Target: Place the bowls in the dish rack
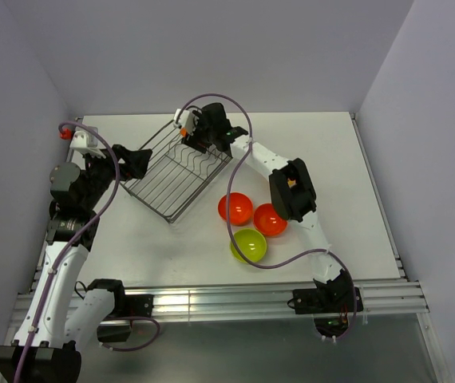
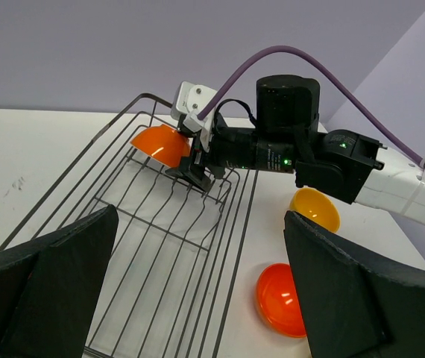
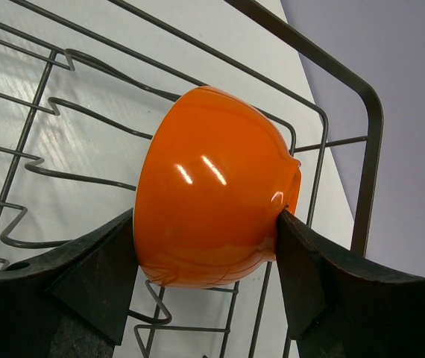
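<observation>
Lit brightly and evenly from overhead, cool and diffuse. Throws only pale, soft shadows of the dish rack (image 1: pixel 172 179) wires onto the white table (image 1: pixel 339 175). Glints in two small streaks on the glossy orange bowl (image 3: pixel 212 186) in the right wrist view. Leaves the fingers (image 3: pixel 78 291) of the right tool (image 3: pixel 206 224) near-black and slightly soft at that frame's lower edge. Renders the top view sharp throughout.

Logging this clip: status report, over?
Left claw open at dish rack edge. Right claw shut on orange bowl, rack's far end. Four bowls outside. Nothing blocking.
</observation>
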Controlling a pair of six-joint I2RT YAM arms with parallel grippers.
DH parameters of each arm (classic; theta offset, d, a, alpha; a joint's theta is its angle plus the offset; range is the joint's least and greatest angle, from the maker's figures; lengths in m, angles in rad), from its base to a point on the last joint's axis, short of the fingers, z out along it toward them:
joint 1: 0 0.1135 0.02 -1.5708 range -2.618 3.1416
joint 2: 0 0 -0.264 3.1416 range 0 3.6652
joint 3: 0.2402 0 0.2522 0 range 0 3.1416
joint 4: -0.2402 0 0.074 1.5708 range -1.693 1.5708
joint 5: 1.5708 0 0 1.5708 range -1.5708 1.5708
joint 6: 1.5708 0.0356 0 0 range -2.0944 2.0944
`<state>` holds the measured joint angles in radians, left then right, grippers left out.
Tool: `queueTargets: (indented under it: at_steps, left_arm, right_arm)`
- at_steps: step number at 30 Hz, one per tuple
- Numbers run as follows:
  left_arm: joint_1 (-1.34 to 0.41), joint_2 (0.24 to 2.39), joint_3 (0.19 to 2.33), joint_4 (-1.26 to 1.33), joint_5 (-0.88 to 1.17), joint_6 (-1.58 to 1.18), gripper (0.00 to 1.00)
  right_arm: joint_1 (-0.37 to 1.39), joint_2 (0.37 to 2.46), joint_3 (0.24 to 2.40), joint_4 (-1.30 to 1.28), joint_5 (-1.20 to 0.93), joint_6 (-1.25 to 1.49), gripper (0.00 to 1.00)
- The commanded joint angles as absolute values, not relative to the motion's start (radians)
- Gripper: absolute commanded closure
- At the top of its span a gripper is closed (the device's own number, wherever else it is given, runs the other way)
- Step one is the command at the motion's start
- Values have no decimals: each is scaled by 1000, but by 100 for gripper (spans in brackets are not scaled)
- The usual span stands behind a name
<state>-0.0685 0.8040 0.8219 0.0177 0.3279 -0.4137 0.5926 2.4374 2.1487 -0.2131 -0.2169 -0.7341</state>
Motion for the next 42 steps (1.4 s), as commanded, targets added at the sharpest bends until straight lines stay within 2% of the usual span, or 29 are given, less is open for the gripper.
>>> queueTargets:
  at_steps: [1,3,4,7,25,30,37,42]
  left_arm:
    - [-63,793,819,49,353,-422,0]
    - [-61,798,821,49,357,-422,1]
    - [-61,798,821,49,357,-423,0]
    - [-61,798,819,54,360,-425,1]
    - [-61,810,856,23,379,-433,1]
    - [-61,828,902,-58,408,-410,1]
    - [-61,854,923,-117,498,-333,1]
    - [-61,882,913,-127,610,-276,2]
  right_arm:
    - [601,2428,2180,-178,-199,-739,32]
    - [603,2418,2172,-173,-196,-735,24]
    - [604,2413,2171,-175,-198,-735,14]
    - [606,2398,2171,-170,-201,-715,0]
    - [630,2224,2184,-176,-330,-536,0]
    - [627,2128,2166,-192,-371,-428,0]
    - [571,1910,2062,-273,-451,-201,0]
    - [456,1775,1918,-369,-528,-78,0]
